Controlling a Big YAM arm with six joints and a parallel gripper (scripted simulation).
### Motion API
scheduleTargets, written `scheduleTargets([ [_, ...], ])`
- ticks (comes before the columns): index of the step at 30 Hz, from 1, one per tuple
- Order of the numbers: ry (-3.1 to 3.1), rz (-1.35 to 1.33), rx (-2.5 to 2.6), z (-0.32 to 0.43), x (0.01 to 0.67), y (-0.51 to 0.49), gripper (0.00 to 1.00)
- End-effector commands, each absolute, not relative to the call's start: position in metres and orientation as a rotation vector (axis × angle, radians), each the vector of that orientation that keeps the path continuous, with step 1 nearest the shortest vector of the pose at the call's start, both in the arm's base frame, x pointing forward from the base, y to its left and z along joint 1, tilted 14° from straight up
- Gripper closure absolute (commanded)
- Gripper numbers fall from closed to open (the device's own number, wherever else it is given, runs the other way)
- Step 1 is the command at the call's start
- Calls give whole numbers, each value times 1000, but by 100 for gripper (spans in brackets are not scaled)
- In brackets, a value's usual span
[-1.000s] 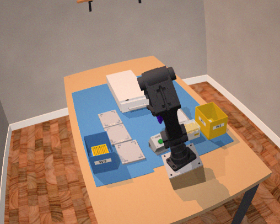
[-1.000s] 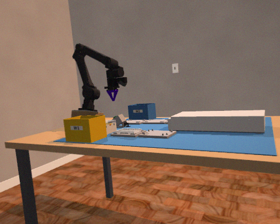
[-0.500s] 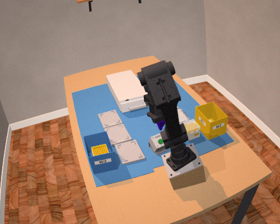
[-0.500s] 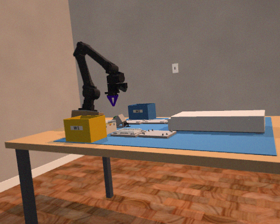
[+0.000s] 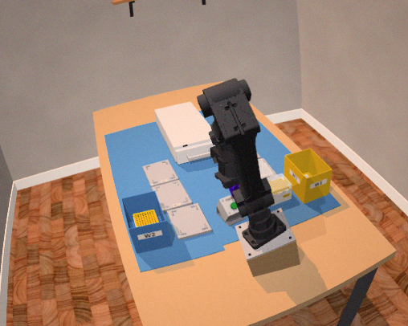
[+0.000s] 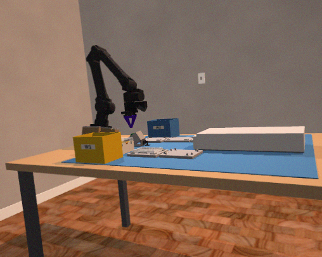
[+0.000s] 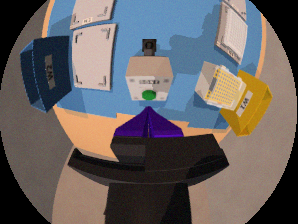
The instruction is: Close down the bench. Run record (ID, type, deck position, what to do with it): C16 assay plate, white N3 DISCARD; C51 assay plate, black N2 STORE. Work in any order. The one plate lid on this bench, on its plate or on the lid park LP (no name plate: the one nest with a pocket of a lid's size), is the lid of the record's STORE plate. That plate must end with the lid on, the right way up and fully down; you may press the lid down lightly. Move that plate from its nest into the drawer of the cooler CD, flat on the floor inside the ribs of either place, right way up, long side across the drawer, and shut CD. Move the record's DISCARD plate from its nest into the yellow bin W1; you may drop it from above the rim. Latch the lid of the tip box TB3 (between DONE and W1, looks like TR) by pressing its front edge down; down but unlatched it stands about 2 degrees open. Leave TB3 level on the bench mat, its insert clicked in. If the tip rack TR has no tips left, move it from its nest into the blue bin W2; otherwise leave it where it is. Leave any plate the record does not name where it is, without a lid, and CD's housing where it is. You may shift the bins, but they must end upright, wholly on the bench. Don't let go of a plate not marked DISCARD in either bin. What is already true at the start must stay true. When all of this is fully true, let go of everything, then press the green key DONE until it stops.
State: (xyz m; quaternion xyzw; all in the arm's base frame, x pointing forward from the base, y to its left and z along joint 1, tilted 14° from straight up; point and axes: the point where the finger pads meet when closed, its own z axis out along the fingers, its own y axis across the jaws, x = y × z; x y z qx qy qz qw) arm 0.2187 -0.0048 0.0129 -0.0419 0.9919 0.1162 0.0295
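My gripper (image 6: pixel 130 121) has purple fingers. It is shut and empty, pointing down a short way above the grey box with the green key DONE (image 5: pixel 233 205). In the wrist view the fingertips (image 7: pixel 148 125) sit just below the green key (image 7: pixel 148 95). The tip box TB3 (image 5: pixel 279 188) stands between the key box and the yellow bin W1 (image 5: pixel 308 175); I cannot tell whether its lid is latched. The blue bin W2 (image 5: pixel 148 226) holds a yellow tip rack (image 5: pixel 144 218). The white cooler CD (image 5: pixel 184 130) stands at the back with its drawer front flush. No black plate is in sight; a white plate sits on a nest at the upper right of the wrist view.
Three flat grey nests (image 5: pixel 172 193) lie in a row left of the arm, all bare. Two more nests (image 6: pixel 164 153) lie between W1 and the cooler, partly hidden by the arm in the top view. The arm's base block (image 5: pixel 268 241) stands at the table front.
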Motion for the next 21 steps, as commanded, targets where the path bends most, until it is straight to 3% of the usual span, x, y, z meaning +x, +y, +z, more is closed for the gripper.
scheduleTargets([
  [1,3043,352,-122,8,227,-3,100],
  [21,3039,350,-116,-8,229,0,100],
])
